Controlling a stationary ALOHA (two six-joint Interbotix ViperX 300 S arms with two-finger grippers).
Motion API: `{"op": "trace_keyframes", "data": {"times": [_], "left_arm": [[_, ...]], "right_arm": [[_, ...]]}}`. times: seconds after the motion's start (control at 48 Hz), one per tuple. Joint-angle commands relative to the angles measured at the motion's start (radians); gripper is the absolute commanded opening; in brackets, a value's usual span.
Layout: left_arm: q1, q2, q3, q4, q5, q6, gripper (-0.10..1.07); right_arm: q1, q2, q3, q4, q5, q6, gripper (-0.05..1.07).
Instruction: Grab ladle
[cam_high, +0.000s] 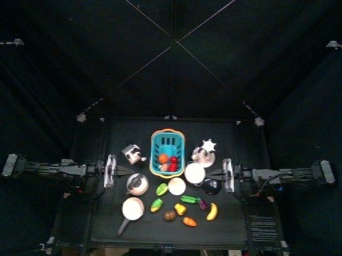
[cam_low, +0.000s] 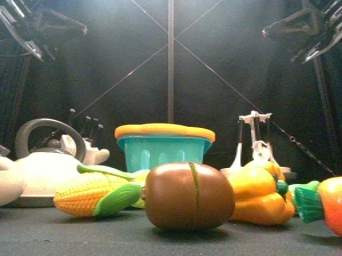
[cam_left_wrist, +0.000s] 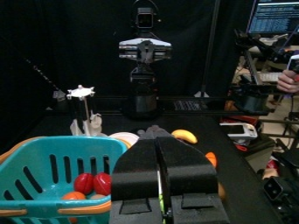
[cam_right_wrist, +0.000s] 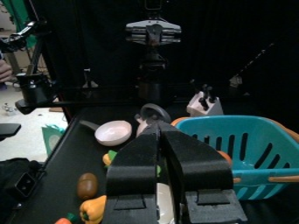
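Observation:
A silvery round thing (cam_high: 136, 183) on the left half of the table is the kettle. Its handle shows as a grey round thing (cam_right_wrist: 152, 112) beyond the white bowl (cam_right_wrist: 114, 133) in the right wrist view. I can make the kettle out in the front view. My left gripper (cam_high: 110, 170) hovers at the table's left edge, its jaws together (cam_left_wrist: 158, 144) and holding nothing. At the right edge my right gripper (cam_high: 227, 175) also has its jaws together (cam_right_wrist: 162, 131), with nothing in them. Neither touches the ladle.
A teal basket (cam_high: 166, 150) with red fruit stands at the back middle, a kettle (cam_high: 134, 153) to its left, a white star-topped stand (cam_high: 207, 147) to its right. A white pan (cam_high: 132, 208), a white bowl (cam_high: 195, 173), corn (cam_low: 100, 195) and toy food crowd the front.

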Motion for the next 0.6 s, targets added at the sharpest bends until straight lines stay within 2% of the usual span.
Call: {"op": "trace_keyframes", "data": {"times": [0.0,0.167,0.354,0.458,0.583], "left_arm": [[-0.014,0.018,-0.014,0.003,-0.014,0.003,-0.02],[-0.015,0.018,-0.012,0.002,-0.014,0.000,-0.02],[-0.015,0.018,-0.006,0.002,-0.015,0.002,-0.02],[-0.015,0.018,-0.003,0.000,-0.015,0.002,-0.02],[-0.015,0.018,0.002,0.002,-0.015,-0.002,-0.02]], "right_arm": [[0.017,0.031,-0.040,0.006,-0.002,0.015,0.03],[0.051,0.094,-0.135,-0.003,0.087,0.041,0.02],[0.051,0.170,-0.229,0.026,0.275,0.044,0.03],[0.051,0.175,-0.239,0.052,0.328,0.046,0.06],[0.048,0.144,-0.236,0.077,0.330,0.046,0.09]]}}
